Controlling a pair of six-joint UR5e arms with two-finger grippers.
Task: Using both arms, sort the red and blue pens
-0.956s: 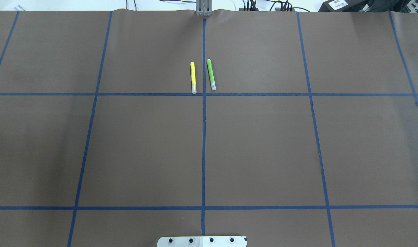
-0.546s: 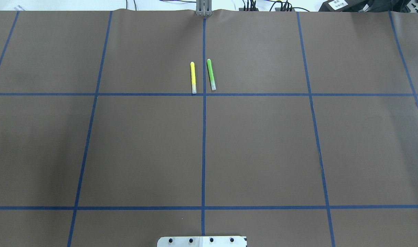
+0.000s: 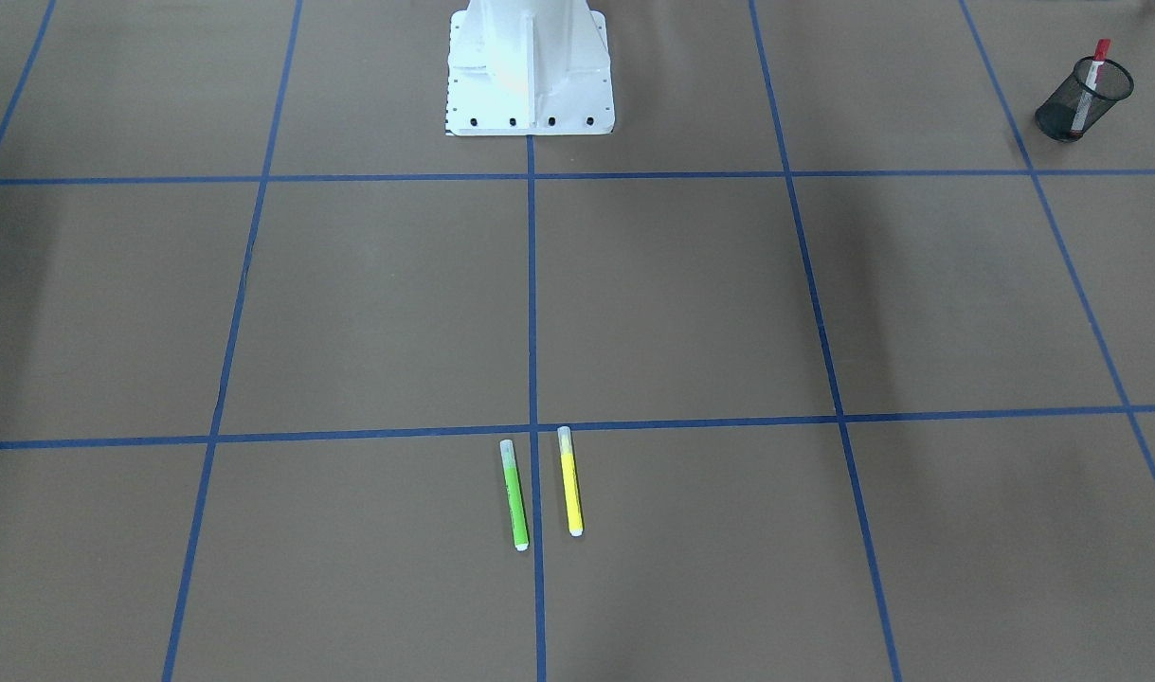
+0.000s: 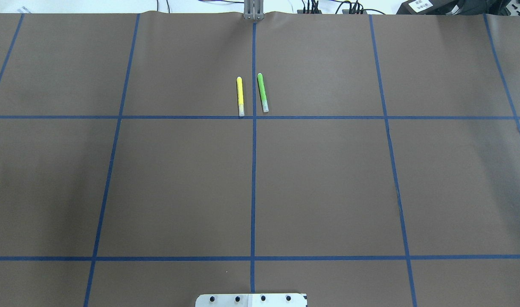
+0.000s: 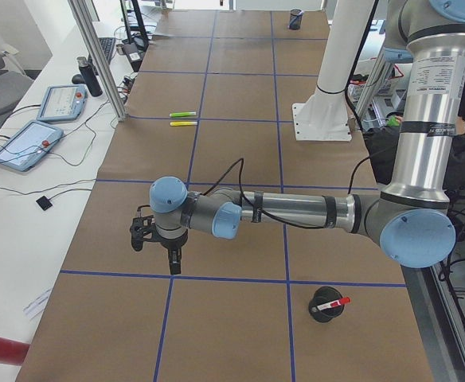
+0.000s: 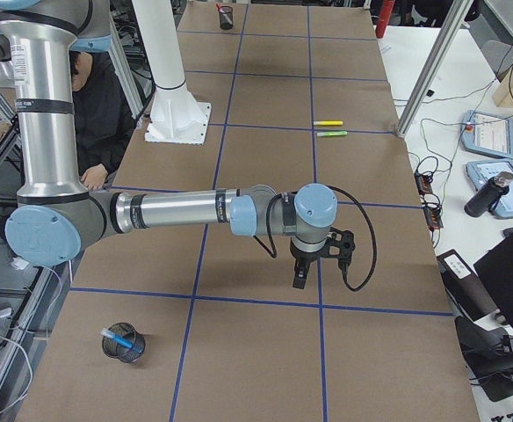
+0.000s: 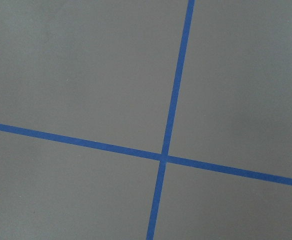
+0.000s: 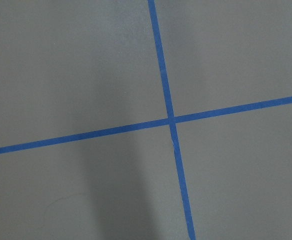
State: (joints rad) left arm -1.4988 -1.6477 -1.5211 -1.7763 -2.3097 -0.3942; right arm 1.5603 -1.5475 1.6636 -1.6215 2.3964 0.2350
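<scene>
The red pen (image 3: 1090, 81) stands in a black mesh cup (image 3: 1060, 123) at the table end on my left; the same pen (image 5: 331, 303) shows in the exterior left view. The blue pen (image 6: 121, 338) lies in another mesh cup (image 6: 123, 349) at the end on my right. My left gripper (image 5: 173, 265) hangs over the brown cover, far from the red pen's cup. My right gripper (image 6: 299, 278) hangs likewise over a taped line. Both show only in the side views, and both are open. The wrist views hold only tape crossings.
A green marker (image 4: 262, 92) and a yellow marker (image 4: 240, 96) lie side by side near the far middle of the table. The white pedestal (image 3: 530, 66) stands at the robot's edge. Tablets, cables and a frame post (image 5: 97, 60) line the operators' side.
</scene>
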